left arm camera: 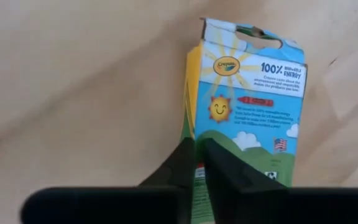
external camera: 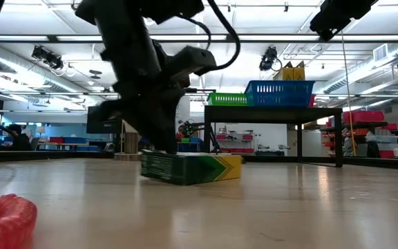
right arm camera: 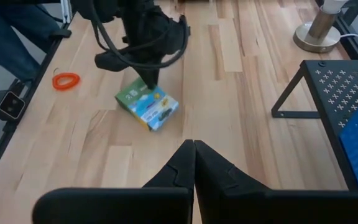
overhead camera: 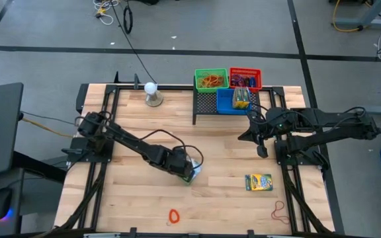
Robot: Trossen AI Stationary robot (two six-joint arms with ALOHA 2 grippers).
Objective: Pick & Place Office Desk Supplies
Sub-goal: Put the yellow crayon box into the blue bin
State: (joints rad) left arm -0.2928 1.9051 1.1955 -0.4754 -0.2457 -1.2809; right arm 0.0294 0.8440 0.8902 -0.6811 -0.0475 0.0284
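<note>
**Left gripper down on a crayon box at mid-table**

A flat green and yellow cardboard crayon box [right arm camera: 147, 107] lies on the pale wooden table [overhead camera: 144, 205], its blue sun-printed face up. The left gripper [left arm camera: 200, 149] stands right over it, fingertips touching the box's top face, jaws nearly closed with nothing between them. Well off from those jaws lie a second crayon box [overhead camera: 258, 182], an orange coiled loop [overhead camera: 173, 215] and a thin reddish rubber band [overhead camera: 280, 211]. The right gripper [right arm camera: 194, 149] hovers with jaws pressed together, empty, beside the black mesh rack [overhead camera: 207, 104].
</note>
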